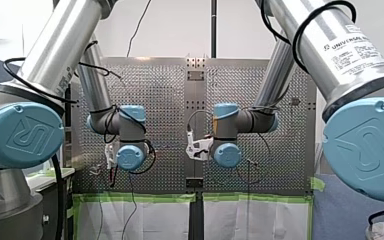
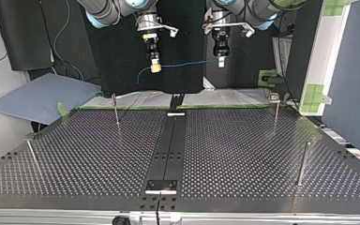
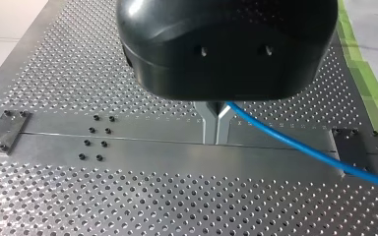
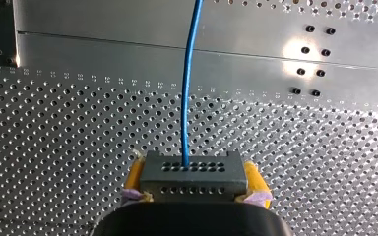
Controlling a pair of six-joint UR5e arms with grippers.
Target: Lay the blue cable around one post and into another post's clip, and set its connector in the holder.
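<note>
Right tool clamps connector; left tool seemingly pinches cable.

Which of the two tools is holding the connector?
My right tool, yellow-padded, clamps the dark connector; my left tool pinches only the blue cable.

This is a robotics lab, set up as a test cell. My left arm and my right arm are industrial units of silver tube with pale blue joint caps, and the right one is lettered Universal Robots. They work over a metal desk drilled all over with a grid of holes. Thin steel posts stand near its edges. Green tape holds white sheeting along the desk's edge nearest the arms, and black panels stand behind them.
</note>
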